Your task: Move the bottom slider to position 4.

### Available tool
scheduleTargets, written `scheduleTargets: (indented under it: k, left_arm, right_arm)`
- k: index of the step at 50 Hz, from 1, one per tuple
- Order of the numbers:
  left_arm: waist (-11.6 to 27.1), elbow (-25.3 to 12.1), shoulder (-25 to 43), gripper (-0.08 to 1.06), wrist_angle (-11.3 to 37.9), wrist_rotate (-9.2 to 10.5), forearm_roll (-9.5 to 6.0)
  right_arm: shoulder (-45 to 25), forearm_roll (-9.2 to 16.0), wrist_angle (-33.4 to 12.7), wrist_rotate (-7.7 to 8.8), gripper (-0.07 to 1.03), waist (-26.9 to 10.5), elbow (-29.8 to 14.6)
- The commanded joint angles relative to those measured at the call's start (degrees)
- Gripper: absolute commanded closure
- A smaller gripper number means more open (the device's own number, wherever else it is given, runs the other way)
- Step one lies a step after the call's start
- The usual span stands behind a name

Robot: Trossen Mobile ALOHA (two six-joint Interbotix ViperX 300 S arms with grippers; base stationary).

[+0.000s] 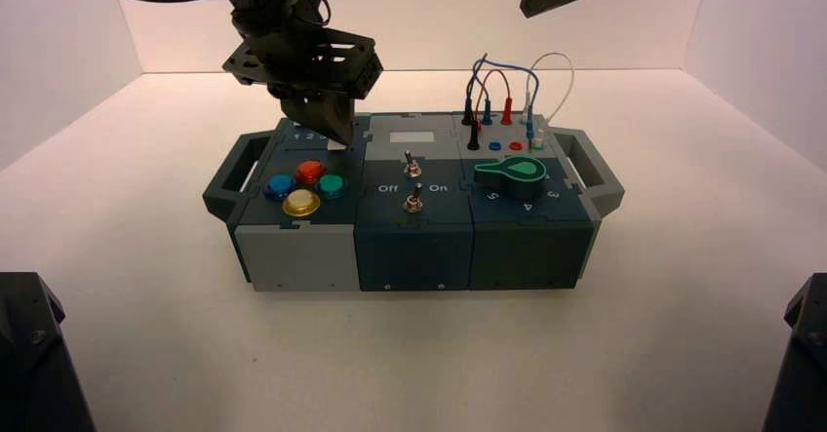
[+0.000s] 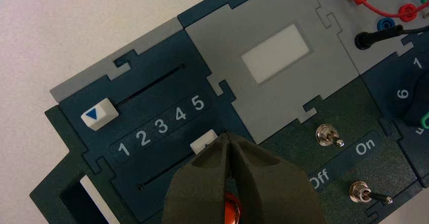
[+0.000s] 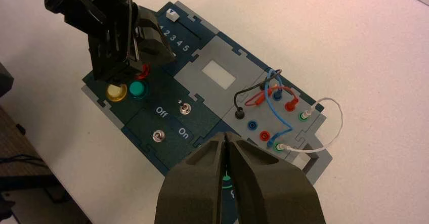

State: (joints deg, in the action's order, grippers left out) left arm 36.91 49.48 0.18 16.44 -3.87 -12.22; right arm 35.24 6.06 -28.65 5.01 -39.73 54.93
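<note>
The left gripper (image 2: 226, 137) is down over the box's (image 1: 293, 256) back-left panel, at about 1 o'clock from the coloured buttons (image 1: 304, 186). Its fingers (image 2: 202, 178) are pressed together with nothing between them, and the joined tip touches the bottom slider (image 2: 203, 140), which sits roughly under the printed 4, at position 4 (image 2: 180, 114). The top slider (image 2: 99, 114), with its blue arrow, rests beside the 1.

That cap looks light, hard and smooth, riding a thin slot, so I'd expect it to slide stiffly and jump if shoved. No grasp seems needed: it is already at the 4, so no more push is needed.

The right gripper (image 3: 225, 139), also closed and empty, hovers above the box's right end, idle.
</note>
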Motion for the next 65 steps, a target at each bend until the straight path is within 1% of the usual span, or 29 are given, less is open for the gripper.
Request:
scheduleTargets:
  k: [1, 25, 32, 36, 43, 48, 54, 63, 65]
  left_arm:
    - [-0.53, -1.32, -0.7, 1.01, -0.26, -0.35, 0.18]
    - [-0.62, -1.41, -0.18, 1.01, 0.0, -0.62, 0.26]
    - [-0.53, -1.76, -0.7, 1.01, 1.14, -0.62, 0.26]
    - [-0.09, -2.29, -1.58, 1.01, 1.76, -0.88, 0.26]
    - [1.23, -3.34, -3.43, 1.01, 1.93, -0.79, 0.18]
    - [2.11, -4.13, -5.8, 1.01, 1.85, -0.62, 0.09]
    - [2.2, -4.75, -8.88, 1.01, 1.76, -0.53, 0.09]
    - [2.2, -5.27, -9.58, 1.01, 1.14, -0.62, 0.09]
    - [2.2, -6.5, -8.88, 1.01, 1.14, -1.05, 0.26]
  right_arm:
    - [0.35, 0.0, 0.53, 0.26, 0.98, -0.26, -1.32]
    - [0.53, 0.0, 0.53, 0.26, 0.98, -0.26, -1.32]
    - [0.53, 0.0, 0.53, 0.35, 0.98, -0.26, -1.41]
    - [0.53, 0.0, 0.53, 0.26, 0.98, -0.26, -1.41]
    - [0.88, 0.0, 0.53, 0.26, 0.98, -0.26, -1.58]
    - [1.76, 0.0, 0.53, 0.26, 0.98, -0.26, -1.41]
    - [2.02, 0.0, 0.79, 0.26, 0.98, -0.26, -1.41]
    - [2.02, 0.0, 0.7, 0.26, 0.98, -0.26, -1.58]
    - [2.11, 0.0, 0.62, 0.18, 0.98, -0.26, -1.41]
